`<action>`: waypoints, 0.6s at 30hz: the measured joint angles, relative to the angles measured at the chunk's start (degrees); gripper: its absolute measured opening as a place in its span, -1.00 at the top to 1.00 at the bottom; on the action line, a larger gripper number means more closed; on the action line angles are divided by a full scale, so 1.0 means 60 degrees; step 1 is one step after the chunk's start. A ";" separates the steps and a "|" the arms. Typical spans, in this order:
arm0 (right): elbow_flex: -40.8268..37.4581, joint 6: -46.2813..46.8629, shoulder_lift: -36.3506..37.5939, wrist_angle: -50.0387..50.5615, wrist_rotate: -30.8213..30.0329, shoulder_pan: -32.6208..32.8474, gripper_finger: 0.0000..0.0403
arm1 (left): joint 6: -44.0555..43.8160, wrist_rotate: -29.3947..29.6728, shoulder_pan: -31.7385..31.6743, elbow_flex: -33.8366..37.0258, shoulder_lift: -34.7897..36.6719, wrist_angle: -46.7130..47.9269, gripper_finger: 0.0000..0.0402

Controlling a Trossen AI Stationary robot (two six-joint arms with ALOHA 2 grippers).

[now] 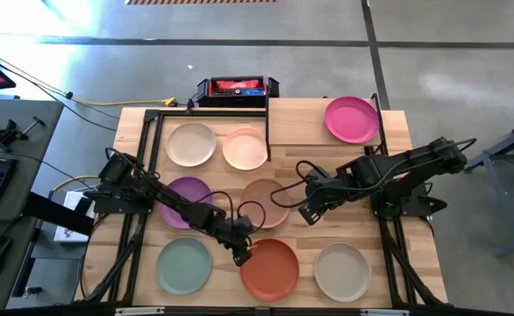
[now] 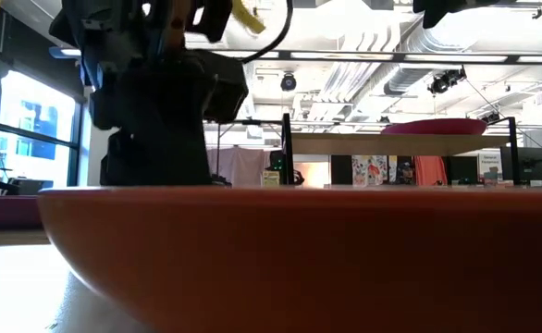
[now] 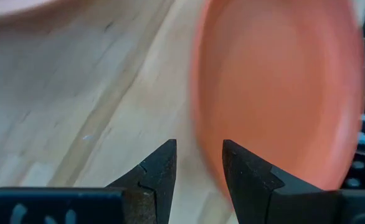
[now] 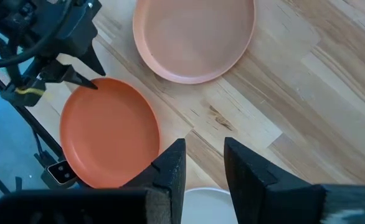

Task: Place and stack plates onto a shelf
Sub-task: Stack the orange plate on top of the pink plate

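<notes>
The orange-red plate lies flat on the table near its front edge and fills the low view's foreground. My left gripper is open and slants down at the plate's left rim, one finger inside the rim and one outside. My right gripper hangs open and high over the table beside the tan plate, with nothing between its fingers. A magenta plate rests on the shelf at the far right. My left gripper stands astride the orange-red plate's left rim, coming from the table's left and slanting down. The plate lies flat on the table. Whether either finger touches the rim, I cannot tell.
Other plates lie on the table: cream and pale pink at the back, purple in the middle, mint green and beige-grey at the front. A black frame's rails run along the table's sides.
</notes>
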State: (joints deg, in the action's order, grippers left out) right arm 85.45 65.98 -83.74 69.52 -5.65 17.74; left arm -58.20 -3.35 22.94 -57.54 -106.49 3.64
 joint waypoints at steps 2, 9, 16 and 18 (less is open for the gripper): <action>0.0000 0.0000 0.0000 0.0006 0.0000 0.0000 0.57 | -0.0005 0.0010 -0.0006 -0.0013 0.0009 -0.0111 0.42; 0.0000 0.0000 0.0000 0.0011 -0.0007 0.0000 0.57 | -0.0035 0.0166 -0.0005 -0.0017 -0.0026 -0.0047 0.42; 0.0000 0.0000 0.0000 0.0011 -0.0011 0.0000 0.57 | -0.0008 0.0304 -0.0007 -0.0014 -0.0030 -0.0032 0.42; 0.0000 0.0000 0.0000 0.0011 -0.0010 0.0003 0.57 | 0.0080 0.0340 -0.0006 -0.0014 -0.0030 0.0079 0.43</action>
State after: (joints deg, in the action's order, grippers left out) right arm 85.45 65.98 -83.74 69.58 -5.71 17.75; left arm -57.72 -1.31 22.91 -57.63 -106.67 4.11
